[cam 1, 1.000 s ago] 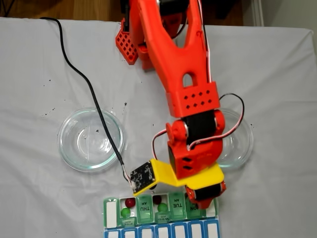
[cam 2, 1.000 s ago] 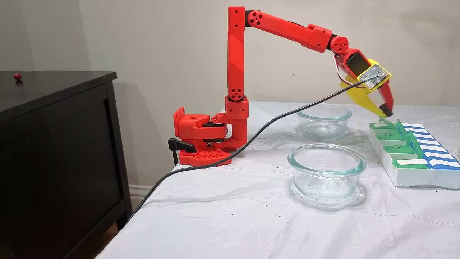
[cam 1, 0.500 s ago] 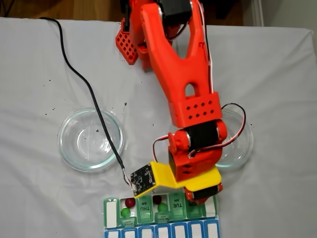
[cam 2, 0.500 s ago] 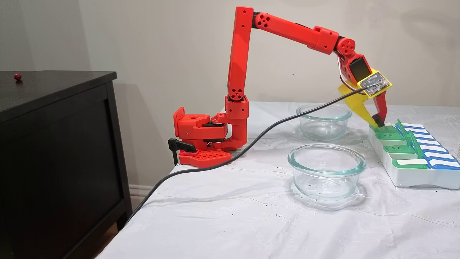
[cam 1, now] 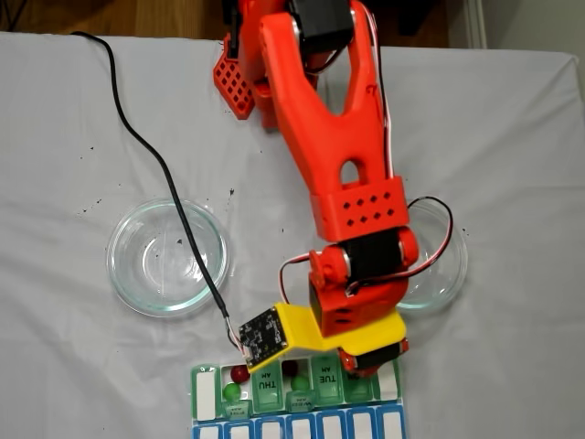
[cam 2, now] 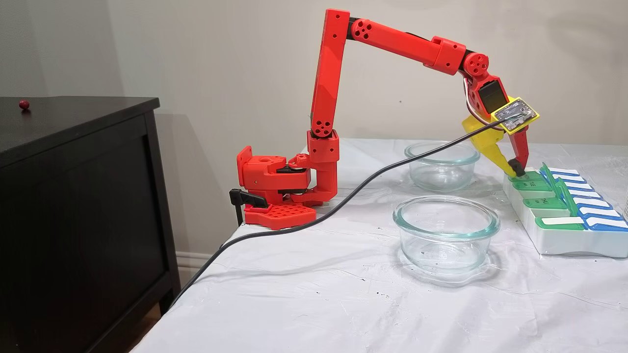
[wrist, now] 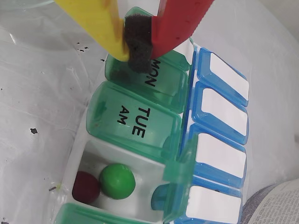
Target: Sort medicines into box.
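Observation:
The box (wrist: 135, 123) is a weekly pill organizer with green lids marked MON and TUE and a blue row beside them; it lies at the near table edge (cam 1: 207, 395) and at the right in the side fixed view (cam 2: 559, 240). My gripper (wrist: 138, 46) is shut, nothing held, its black pad tip resting on the closed MON lid (wrist: 161, 84); it also shows from the side (cam 2: 516, 170). One open cell holds a green pill (wrist: 117, 180) beside a dark red pill (wrist: 86, 186). From above, two open cells each hold a red pill (cam 1: 239, 373) and a green pill (cam 1: 233, 391).
Two clear glass bowls stand behind the box, one left (cam 1: 169, 258) and one right (cam 1: 439, 265) under the arm. A black cable (cam 1: 174, 192) runs across the cloth to the wrist camera. A dark red ball (cam 2: 23, 104) sits on the black cabinet.
The gripper came down and back toward the arm's base onto the MON lid, which was raised a second ago and now lies flat. The pills and bowls have not moved.

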Action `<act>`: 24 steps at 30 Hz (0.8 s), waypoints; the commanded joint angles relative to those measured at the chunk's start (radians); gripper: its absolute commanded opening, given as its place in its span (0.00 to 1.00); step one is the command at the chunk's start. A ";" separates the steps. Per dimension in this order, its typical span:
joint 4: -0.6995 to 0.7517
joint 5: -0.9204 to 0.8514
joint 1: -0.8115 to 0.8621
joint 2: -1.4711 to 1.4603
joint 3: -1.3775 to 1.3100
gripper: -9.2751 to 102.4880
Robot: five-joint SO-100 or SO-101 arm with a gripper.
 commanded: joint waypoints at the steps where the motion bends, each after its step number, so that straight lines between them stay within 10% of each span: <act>1: 0.005 -0.014 -0.009 0.000 -0.026 0.08; 24: -0.152 -0.195 0.183 0.195 -0.192 0.08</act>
